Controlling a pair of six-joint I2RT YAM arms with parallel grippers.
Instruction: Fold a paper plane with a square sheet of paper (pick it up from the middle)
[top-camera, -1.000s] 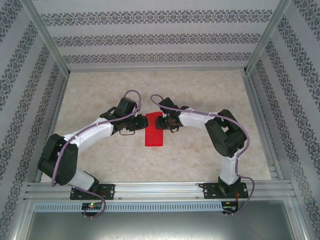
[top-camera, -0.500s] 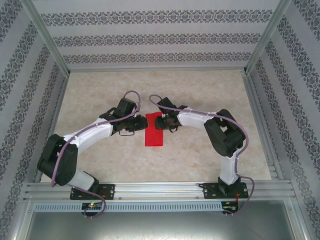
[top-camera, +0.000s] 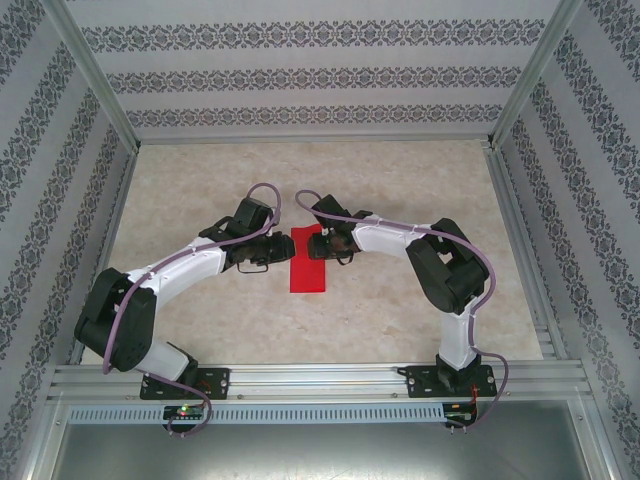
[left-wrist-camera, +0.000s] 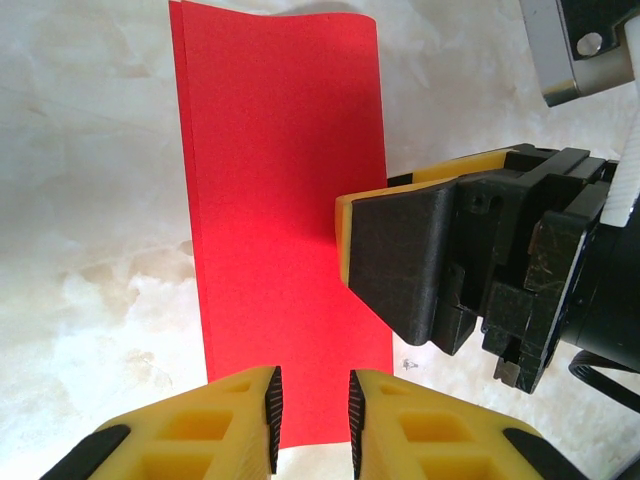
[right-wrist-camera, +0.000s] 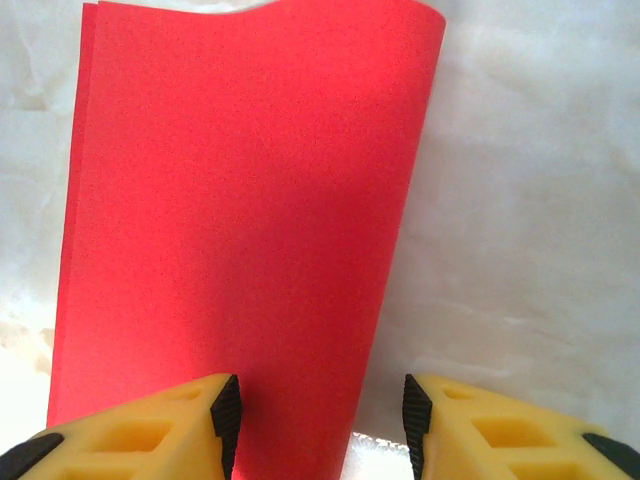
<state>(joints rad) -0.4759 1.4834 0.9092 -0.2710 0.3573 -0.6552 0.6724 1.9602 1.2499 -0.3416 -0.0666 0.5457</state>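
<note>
The square sheet of paper (top-camera: 309, 262), folded into a narrow red two-layer strip, lies, its fold still bulging, at the middle of the marbled table (top-camera: 400, 190), between the two arms. The left gripper (left-wrist-camera: 312, 400) stands at the strip's edge, jaws parted only narrowly and clasping nothing; the right gripper (right-wrist-camera: 322, 400) hangs over the opposite side, jaws wider apart, astride a long edge

No text, label, brand or number is readable anywhere.
</note>
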